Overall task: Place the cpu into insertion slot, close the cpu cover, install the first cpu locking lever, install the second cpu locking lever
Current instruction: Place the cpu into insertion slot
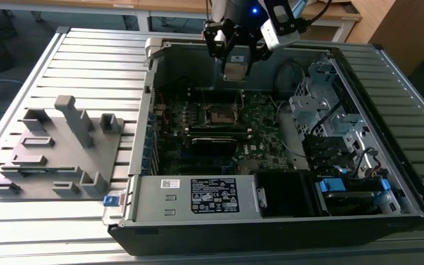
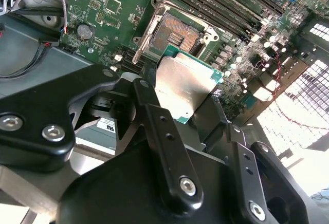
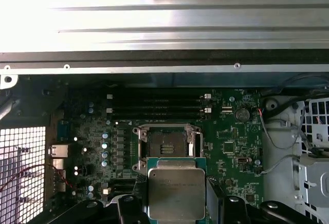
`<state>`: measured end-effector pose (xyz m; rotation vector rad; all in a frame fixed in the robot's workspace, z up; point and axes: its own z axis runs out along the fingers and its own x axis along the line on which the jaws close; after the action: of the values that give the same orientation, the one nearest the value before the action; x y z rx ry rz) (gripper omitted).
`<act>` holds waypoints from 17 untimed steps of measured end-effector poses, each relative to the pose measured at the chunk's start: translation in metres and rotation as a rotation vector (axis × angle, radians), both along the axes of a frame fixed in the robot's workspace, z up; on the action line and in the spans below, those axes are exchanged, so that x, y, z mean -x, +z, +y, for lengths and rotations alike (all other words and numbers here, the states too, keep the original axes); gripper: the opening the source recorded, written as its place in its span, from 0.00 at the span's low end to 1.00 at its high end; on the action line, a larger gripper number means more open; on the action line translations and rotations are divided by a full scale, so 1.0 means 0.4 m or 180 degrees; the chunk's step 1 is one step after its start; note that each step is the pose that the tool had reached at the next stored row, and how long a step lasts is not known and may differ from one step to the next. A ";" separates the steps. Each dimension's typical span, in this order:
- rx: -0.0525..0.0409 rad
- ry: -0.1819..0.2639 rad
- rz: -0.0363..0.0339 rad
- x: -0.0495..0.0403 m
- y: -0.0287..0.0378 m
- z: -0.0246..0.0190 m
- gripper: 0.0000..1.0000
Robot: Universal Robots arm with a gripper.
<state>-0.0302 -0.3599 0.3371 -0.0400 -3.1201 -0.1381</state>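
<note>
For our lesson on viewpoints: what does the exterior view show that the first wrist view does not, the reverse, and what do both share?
Exterior view: the grey fixture block beside the case, and the labelled power supply. First wrist view: the round coin cell and a mesh grille. Both: the gripper shut on the cpu, clear of the open, empty insertion slot.

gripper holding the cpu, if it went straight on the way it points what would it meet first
Probably the open insertion slot on the motherboard: the gripper points down with the cpu well above it. Depth is unclear, so it may land slightly beside.
</note>
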 end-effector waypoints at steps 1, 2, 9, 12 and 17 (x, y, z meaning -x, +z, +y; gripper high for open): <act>0.0000 0.0000 0.0000 0.000 0.000 0.000 0.54; 0.0000 0.0000 0.0000 0.000 0.000 0.000 0.54; 0.0002 0.0000 0.0000 0.000 -0.007 0.000 0.54; 0.0006 0.0000 0.0000 0.000 -0.016 0.000 0.54; 0.0008 0.0000 0.0000 0.004 -0.028 0.000 0.54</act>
<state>-0.0317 -0.3599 0.3260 -0.0402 -3.1203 -0.1340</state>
